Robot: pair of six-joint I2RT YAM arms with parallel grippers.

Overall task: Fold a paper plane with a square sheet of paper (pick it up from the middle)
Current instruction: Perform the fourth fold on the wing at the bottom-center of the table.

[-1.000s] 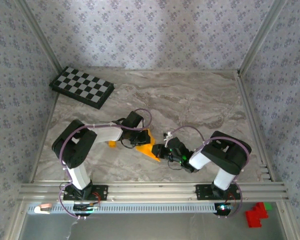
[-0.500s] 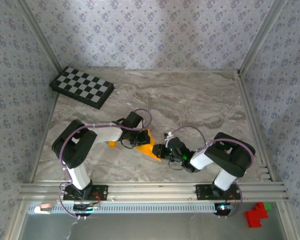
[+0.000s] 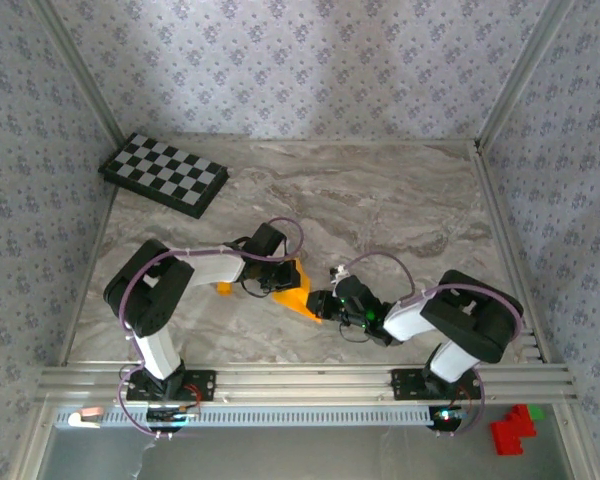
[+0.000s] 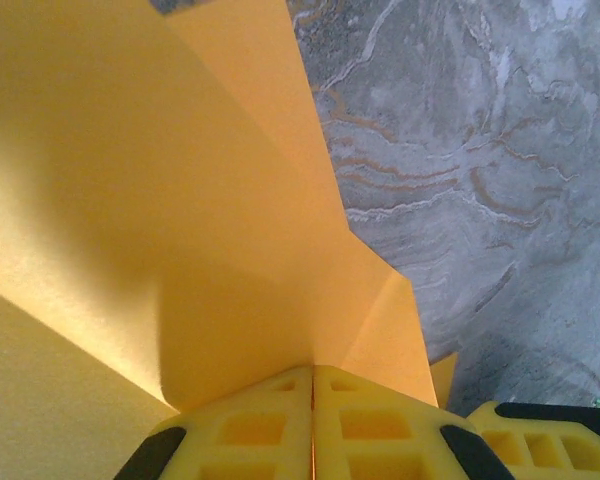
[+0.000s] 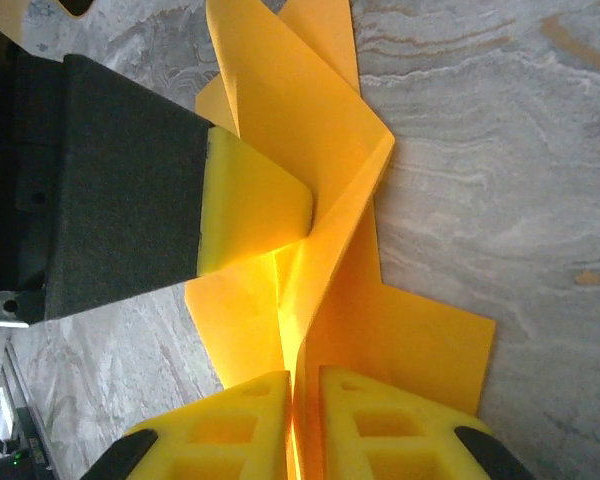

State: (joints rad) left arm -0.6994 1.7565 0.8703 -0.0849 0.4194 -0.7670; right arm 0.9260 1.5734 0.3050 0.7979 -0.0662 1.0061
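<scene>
A creased square sheet of paper (image 3: pixel 296 291), orange-yellow and folded narrower, stands off the marble worktop (image 3: pixel 380 200) near its front edge, a little left of centre, pinched from two sides. The left wrist view shows its folded panels (image 4: pixel 180 200) rising straight out of the left gripper (image 4: pixel 313 400), whose yellow fingers are pressed together on the paper's lower edge. The right gripper (image 5: pixel 292 400) has its fingers almost touching, a fold of the sheet sandwiched between them, and one left finger pad (image 5: pixel 255 205) presses on the same crease just beyond.

Seen from above, the two grippers meet nearly tip to tip at the paper, arms bent in from either side. A corner of the sheet shows just left of the left wrist. Bare marble opens wide behind and to the right. A checkered board (image 3: pixel 164 175) sits well apart in the far left corner. The metal rail (image 3: pixel 300 380) at the near edge runs close behind both arms, and papered walls (image 3: pixel 310 70) close the other sides.
</scene>
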